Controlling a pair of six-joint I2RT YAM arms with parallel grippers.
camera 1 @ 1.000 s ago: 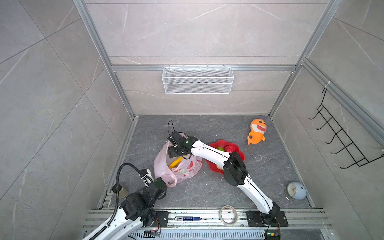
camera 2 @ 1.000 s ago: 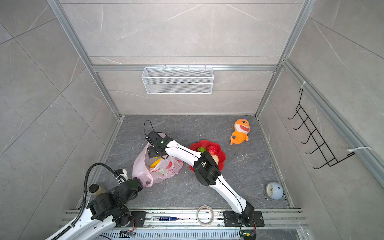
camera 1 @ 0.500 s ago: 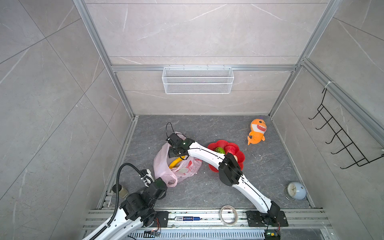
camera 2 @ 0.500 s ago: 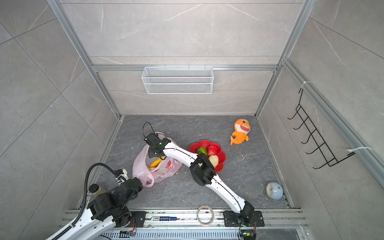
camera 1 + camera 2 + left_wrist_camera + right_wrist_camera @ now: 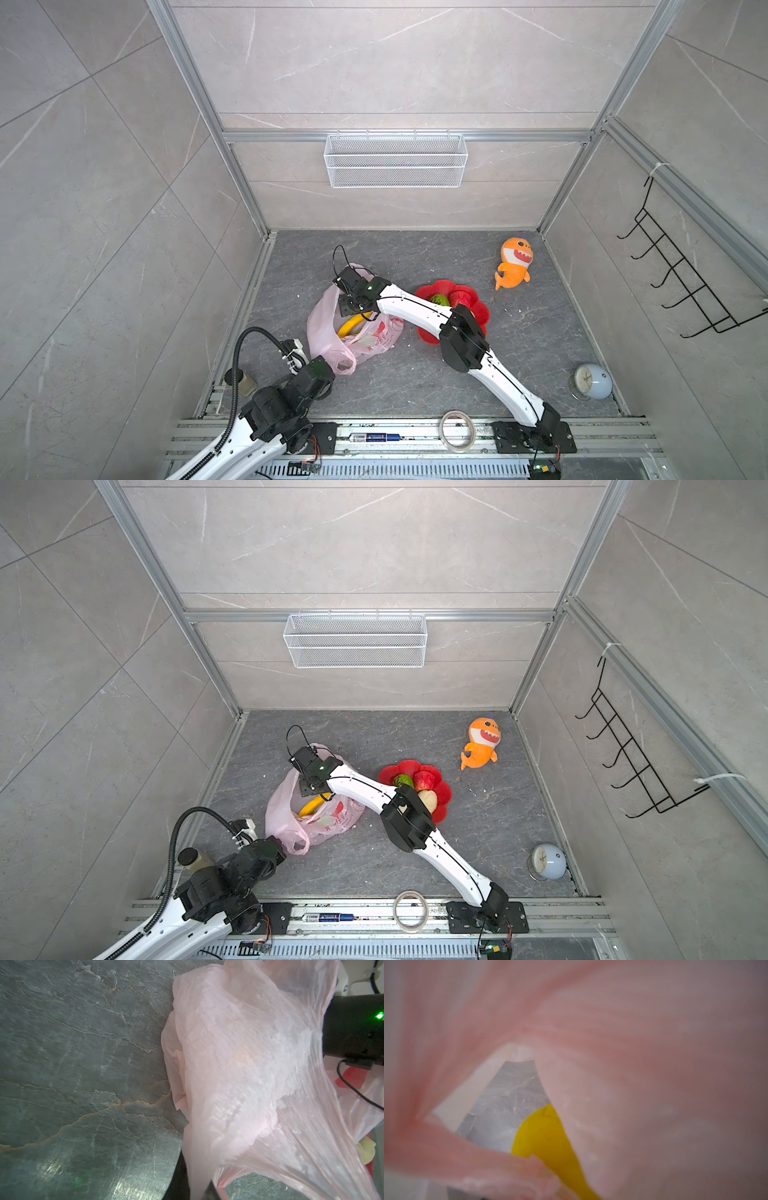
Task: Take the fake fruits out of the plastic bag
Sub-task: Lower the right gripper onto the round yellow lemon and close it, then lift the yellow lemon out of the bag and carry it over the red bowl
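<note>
The pink plastic bag (image 5: 365, 338) lies crumpled on the grey floor, mouth facing up. My left gripper (image 5: 329, 366) is shut on one handle loop; a strip of bag (image 5: 199, 1167) runs between its fingers. My right gripper (image 5: 356, 309) reaches into the bag's mouth, right above a yellow banana (image 5: 351, 326) that lies inside. Pink film covers most of the right wrist view, where only the banana (image 5: 548, 1142) and a patch of grey surface show, so the jaws are hidden. A green fruit (image 5: 402, 780), a red one (image 5: 424, 780) and a cream one (image 5: 428, 800) sit in the red dish (image 5: 444, 812).
An orange plush shark (image 5: 513, 264) lies at the back right. A blue clock (image 5: 592, 381) stands front right, a tape roll (image 5: 457, 424) on the front rail, a small jar (image 5: 245, 380) front left. A wire basket (image 5: 395, 160) and hook rack (image 5: 681, 282) hang on the walls.
My right gripper has pushed further into the bag's mouth. The left gripper keeps its hold on the handle and has not moved.
</note>
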